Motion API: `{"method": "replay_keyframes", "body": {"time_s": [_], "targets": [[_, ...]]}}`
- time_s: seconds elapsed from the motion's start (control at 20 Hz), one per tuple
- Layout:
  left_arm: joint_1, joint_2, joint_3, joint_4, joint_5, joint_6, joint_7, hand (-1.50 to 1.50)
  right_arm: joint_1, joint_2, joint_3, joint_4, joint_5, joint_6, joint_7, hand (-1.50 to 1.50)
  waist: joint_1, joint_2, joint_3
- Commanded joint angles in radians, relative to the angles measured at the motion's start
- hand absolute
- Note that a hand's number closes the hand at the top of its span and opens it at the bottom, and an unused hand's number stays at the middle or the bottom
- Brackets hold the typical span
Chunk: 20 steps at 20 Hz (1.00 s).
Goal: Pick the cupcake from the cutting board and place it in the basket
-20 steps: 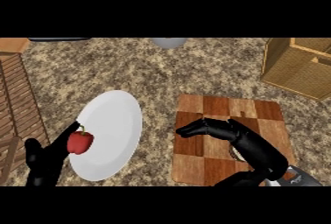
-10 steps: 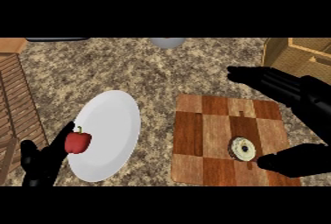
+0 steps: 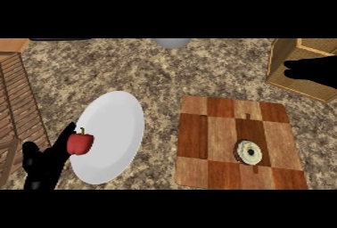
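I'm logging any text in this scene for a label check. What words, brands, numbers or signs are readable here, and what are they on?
None: no readable text, number or sign shows anywhere.
The cupcake, cutting board, plate, red pepper and basket are all unmarked.
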Motion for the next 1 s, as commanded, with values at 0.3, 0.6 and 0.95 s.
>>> {"method": "replay_keyframes", "body": {"time_s": [0.3, 0.6, 0.95], "targets": [[0.003, -0.035, -0.012, 0.152, -0.01, -0.039, -0.018, 0.0, -0.013, -0.131, -0.098, 0.025, -0.161, 0.225, 0.033, -1.5, 0.006, 0.012, -0.01], [0.028, -0.023, 0.002, 0.104, -0.001, -0.054, 0.016, 0.0, 0.097, -0.041, -0.119, -0.002, -0.08, 0.188, 0.015, -1.5, 0.014, 0.012, -0.008], [0.026, -0.047, -0.008, 0.129, -0.027, -0.059, -0.016, 0.0, 0.164, 0.118, -0.045, -0.064, 0.07, 0.11, 0.032, -1.5, 0.025, 0.016, -0.008]]}}
